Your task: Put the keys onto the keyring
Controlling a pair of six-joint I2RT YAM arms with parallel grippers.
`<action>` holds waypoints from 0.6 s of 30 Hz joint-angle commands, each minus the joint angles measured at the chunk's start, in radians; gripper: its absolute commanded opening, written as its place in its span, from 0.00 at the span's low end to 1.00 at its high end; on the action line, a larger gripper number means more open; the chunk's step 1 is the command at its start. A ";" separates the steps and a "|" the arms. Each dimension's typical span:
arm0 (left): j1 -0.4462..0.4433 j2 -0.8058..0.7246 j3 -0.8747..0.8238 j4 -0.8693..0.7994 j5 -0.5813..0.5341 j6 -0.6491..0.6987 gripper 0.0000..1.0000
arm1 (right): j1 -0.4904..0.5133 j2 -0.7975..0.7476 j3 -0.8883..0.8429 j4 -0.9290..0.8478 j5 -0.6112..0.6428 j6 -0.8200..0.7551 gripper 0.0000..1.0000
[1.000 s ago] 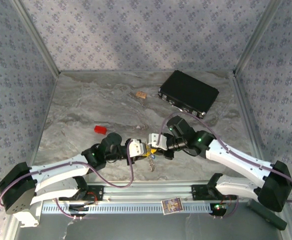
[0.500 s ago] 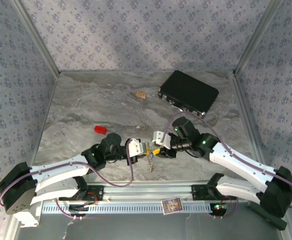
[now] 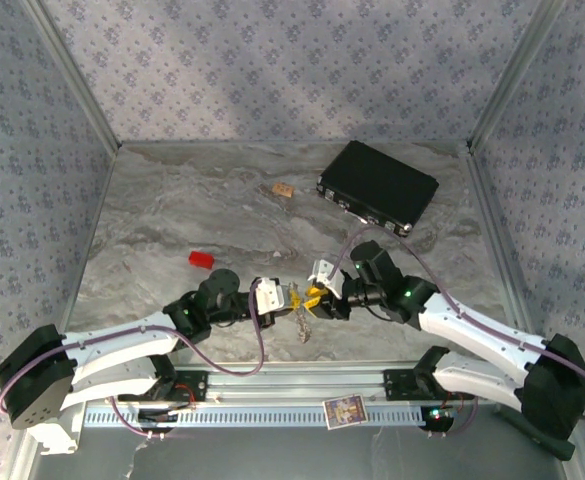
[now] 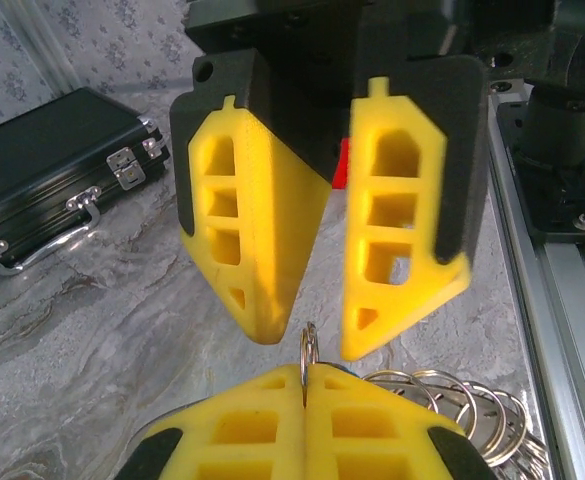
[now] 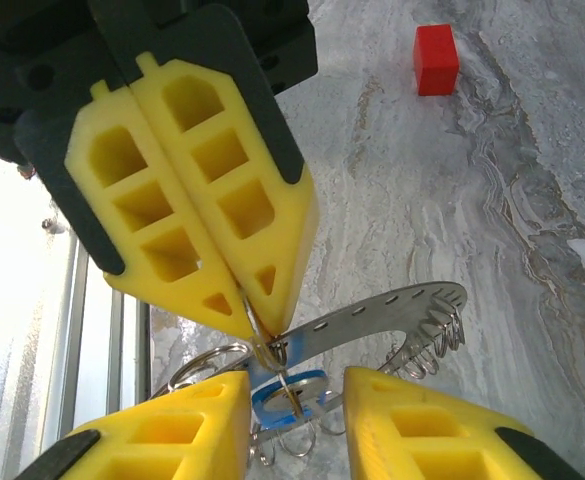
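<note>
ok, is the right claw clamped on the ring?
No: in the left wrist view the right claw stands open above the thin ring, which the shut left claw holds.

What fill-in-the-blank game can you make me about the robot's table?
The little block on the table is ____.
The case at the back is ____.
The left gripper pinches a thin metal ____.
The key has a ____ plastic head.
Missing words: red, black, ring, blue.
</note>
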State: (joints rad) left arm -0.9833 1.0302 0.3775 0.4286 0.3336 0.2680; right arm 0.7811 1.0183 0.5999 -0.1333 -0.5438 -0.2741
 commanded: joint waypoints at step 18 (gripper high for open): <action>0.005 -0.018 -0.010 0.096 0.035 -0.019 0.00 | -0.008 0.000 -0.001 -0.032 -0.022 -0.030 0.00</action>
State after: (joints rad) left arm -0.9817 1.0302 0.3695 0.4477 0.3332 0.2672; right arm 0.7765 1.0042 0.5999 -0.1600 -0.5476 -0.2962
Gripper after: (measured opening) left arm 0.045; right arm 0.053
